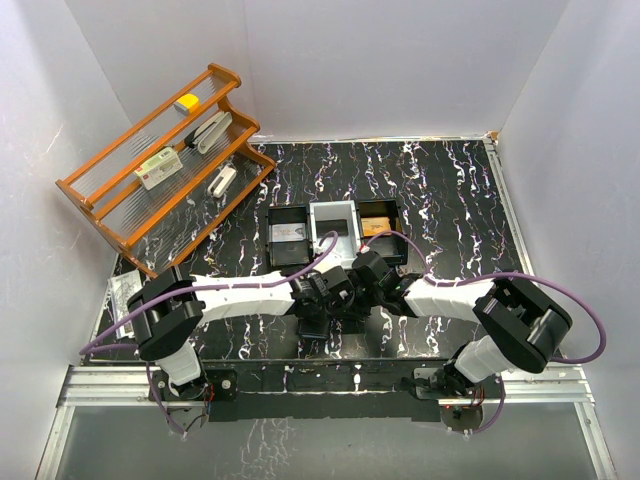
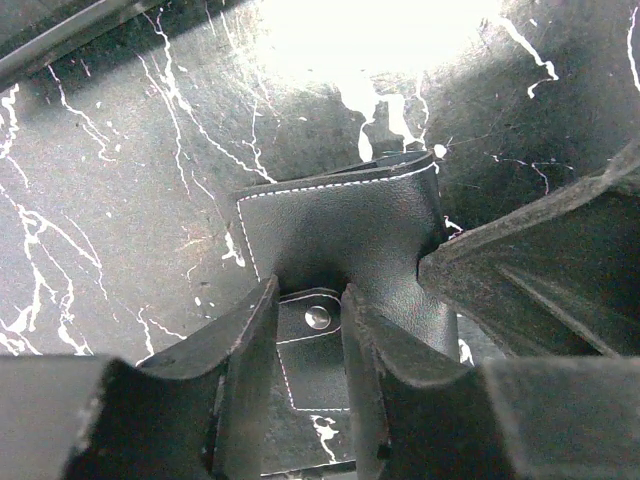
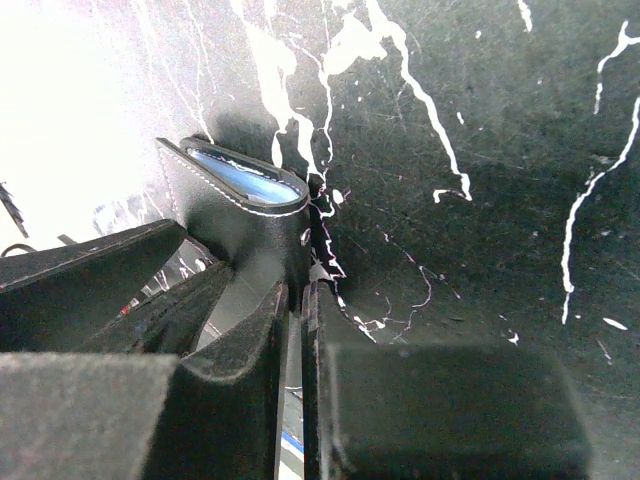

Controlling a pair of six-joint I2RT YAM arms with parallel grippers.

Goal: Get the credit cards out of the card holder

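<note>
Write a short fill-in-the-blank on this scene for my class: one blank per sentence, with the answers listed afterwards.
1. The card holder is black outside with ___ stitching.
2. The right gripper pinches its edge, where the inside shows ___.
3. The black tray has ___ compartments.
4. In the top view, the wooden rack stands at the rear ___.

Answers: white; blue; three; left
</note>
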